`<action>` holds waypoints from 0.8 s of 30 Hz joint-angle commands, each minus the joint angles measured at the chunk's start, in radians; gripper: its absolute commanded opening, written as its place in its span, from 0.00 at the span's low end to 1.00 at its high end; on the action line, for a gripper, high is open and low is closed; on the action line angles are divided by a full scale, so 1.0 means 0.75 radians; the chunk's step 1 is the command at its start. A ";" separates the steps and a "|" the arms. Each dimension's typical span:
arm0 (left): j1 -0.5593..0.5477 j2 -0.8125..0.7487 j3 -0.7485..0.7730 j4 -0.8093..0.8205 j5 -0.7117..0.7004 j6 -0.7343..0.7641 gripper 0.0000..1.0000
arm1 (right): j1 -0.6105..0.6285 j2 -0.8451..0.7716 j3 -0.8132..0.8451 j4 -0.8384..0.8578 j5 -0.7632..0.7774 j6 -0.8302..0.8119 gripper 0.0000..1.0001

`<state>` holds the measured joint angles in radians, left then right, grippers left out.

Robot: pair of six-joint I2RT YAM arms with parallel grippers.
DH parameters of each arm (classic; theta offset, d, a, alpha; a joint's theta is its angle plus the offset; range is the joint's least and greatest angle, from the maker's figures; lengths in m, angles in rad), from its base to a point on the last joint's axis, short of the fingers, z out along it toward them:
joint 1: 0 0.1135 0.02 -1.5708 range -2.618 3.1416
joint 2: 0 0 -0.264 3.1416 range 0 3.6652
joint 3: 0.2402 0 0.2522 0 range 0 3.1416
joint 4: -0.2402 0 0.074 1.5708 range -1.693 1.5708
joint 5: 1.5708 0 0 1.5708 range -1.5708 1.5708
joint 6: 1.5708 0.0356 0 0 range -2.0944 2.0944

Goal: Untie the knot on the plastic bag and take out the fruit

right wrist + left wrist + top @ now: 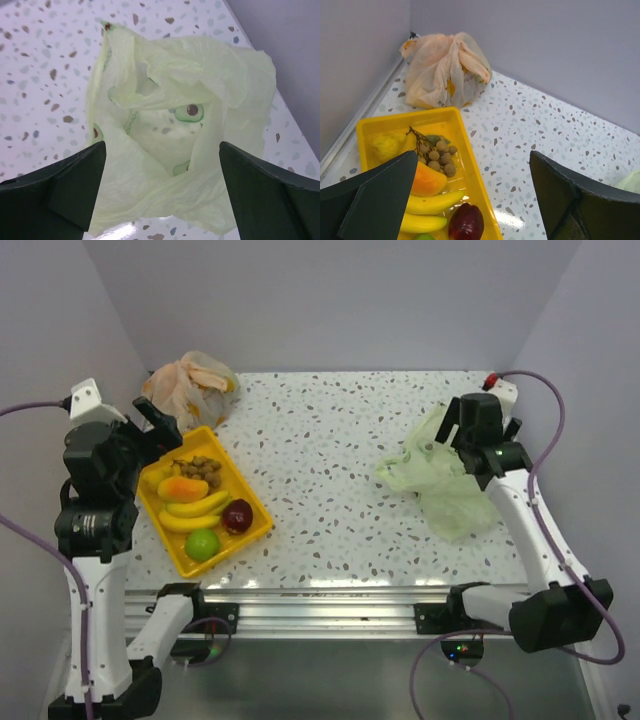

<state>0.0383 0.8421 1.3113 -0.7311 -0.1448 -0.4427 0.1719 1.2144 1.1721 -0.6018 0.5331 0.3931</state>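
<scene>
The pale green plastic bag [440,480] lies limp and untied on the right of the table, its mouth gaping [190,85]. My right gripper [482,420] [162,147] hovers open high above it, with nothing between the fingers. The fruit lies in a yellow tray [245,483] on the left: bananas [195,510], a brown cluster [200,468], an orange-yellow fruit [183,487], a dark red apple [237,516] and a green round fruit [202,544]. My left gripper [160,425] [472,155] hangs open and empty high above the tray.
An orange-beige plastic bag [190,385] [445,70], knotted and full, sits in the back left corner behind the tray. The white box [505,390] with a cable at the back right is part of my right arm. Walls close in the table on the left, back and right.
</scene>
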 commanded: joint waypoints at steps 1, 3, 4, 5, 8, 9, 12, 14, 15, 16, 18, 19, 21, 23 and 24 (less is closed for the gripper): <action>0.008 -0.079 0.135 -0.087 -0.013 0.044 1.00 | 0.002 -0.144 0.192 -0.085 -0.068 0.006 0.99; 0.008 -0.127 0.227 -0.113 -0.069 0.044 1.00 | 0.002 -0.193 0.245 -0.132 -0.103 -0.001 0.99; 0.004 -0.135 0.266 -0.132 -0.093 0.046 1.00 | 0.000 -0.220 0.292 -0.142 -0.113 -0.007 0.99; -0.008 -0.145 0.305 -0.174 -0.170 0.048 1.00 | 0.002 -0.281 0.311 -0.155 -0.124 -0.013 0.99; -0.081 -0.170 0.403 -0.217 -0.334 0.050 1.00 | 0.002 -0.430 0.345 -0.139 -0.165 -0.043 0.99; -0.100 -0.174 0.448 -0.232 -0.369 0.050 1.00 | 0.000 -0.469 0.343 -0.126 -0.173 -0.056 0.99; -0.167 -0.198 0.501 -0.265 -0.488 0.050 1.00 | 0.012 -0.629 0.309 -0.098 -0.169 -0.117 0.99; -0.200 -0.227 0.499 -0.271 -0.567 0.052 1.00 | 0.035 -0.682 0.288 -0.092 -0.134 -0.142 0.99; -0.215 -0.239 0.483 -0.267 -0.588 0.052 1.00 | 0.055 -0.735 0.264 -0.083 -0.128 -0.150 0.99; -0.239 -0.255 0.473 -0.263 -0.609 0.056 1.00 | 0.065 -0.758 0.250 -0.075 -0.128 -0.176 0.99; -0.254 -0.300 0.422 -0.244 -0.656 0.052 1.00 | 0.088 -0.835 0.209 -0.051 -0.112 -0.191 0.99; -0.268 -0.311 0.405 -0.244 -0.668 0.052 1.00 | 0.096 -0.860 0.198 -0.042 -0.110 -0.211 0.99; -0.284 -0.327 0.354 -0.258 -0.709 0.044 1.00 | 0.112 -0.907 0.162 -0.014 -0.110 -0.234 0.99; -0.294 -0.350 0.299 -0.269 -0.741 0.026 1.00 | 0.121 -0.963 0.135 0.013 -0.105 -0.266 0.99; -0.303 -0.362 0.281 -0.267 -0.748 0.008 1.00 | 0.129 -0.979 0.119 0.015 -0.107 -0.275 0.99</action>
<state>-0.1715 0.5819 1.5677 -0.9085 -0.6361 -0.4271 0.2543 0.5072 1.2888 -0.6384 0.4362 0.2470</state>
